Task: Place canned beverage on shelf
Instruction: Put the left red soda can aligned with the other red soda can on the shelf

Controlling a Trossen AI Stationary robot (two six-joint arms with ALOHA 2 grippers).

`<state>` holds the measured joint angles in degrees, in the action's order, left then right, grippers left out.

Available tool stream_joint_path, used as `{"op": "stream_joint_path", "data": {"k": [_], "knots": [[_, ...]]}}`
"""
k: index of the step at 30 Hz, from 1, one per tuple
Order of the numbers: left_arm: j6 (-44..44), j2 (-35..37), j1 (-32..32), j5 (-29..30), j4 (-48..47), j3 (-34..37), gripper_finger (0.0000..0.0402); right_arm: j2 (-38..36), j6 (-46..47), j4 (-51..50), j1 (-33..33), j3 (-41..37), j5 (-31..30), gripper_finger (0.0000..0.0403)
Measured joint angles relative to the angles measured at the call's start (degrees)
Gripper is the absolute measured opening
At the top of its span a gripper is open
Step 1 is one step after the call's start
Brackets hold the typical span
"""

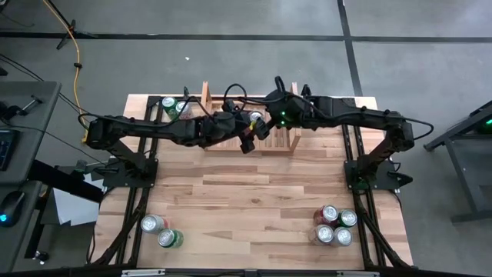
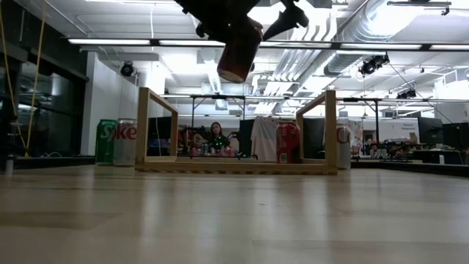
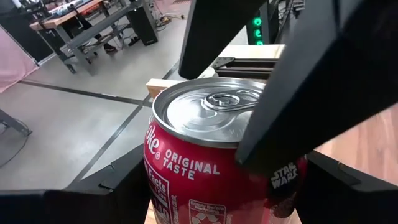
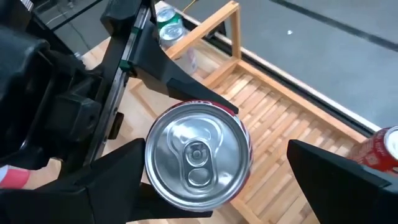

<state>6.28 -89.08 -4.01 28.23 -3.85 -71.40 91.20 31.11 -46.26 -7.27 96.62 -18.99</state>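
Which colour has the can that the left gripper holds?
Red, with a silver top; the can shows best in the left wrist view.

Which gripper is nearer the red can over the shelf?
Left. The left gripper grips the red can above the shelf; the right gripper hangs open just beside it.

The can (image 3: 211,168) in the black left gripper (image 1: 250,132) is red with white letters and a plain silver top. The shelf (image 4: 292,118) is pale wood with a slatted base. The table (image 1: 254,200) is light wood in strips of mixed tone. Beside the shelf stand a green can (image 2: 107,141) and a silver can (image 2: 125,142) with red letters. The right gripper (image 4: 205,186) is black.
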Motion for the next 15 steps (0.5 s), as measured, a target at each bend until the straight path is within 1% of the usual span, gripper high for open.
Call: {"op": "stream_joint_path", "data": {"k": [4, 9, 15], "knots": [[0.0, 0.0, 0.0, 0.0, 1.5, 0.0, 0.0281, 0.0, 0.0, 0.4, 0.0, 0.0, 1.0, 0.0376], [0.0, 0.0, 0.1, -2.2, 2.7, 0.0, 0.0281, 0.7, 0.0, 2.0, -0.1, 0.0, 3.2, 0.0376], [1.0, 0.0, 0.0, -1.9, 2.9, 0.2, 0.0281, 2.1, 1.1, 1.0, -0.1, 0.1, 4.7, 0.0376]]}}
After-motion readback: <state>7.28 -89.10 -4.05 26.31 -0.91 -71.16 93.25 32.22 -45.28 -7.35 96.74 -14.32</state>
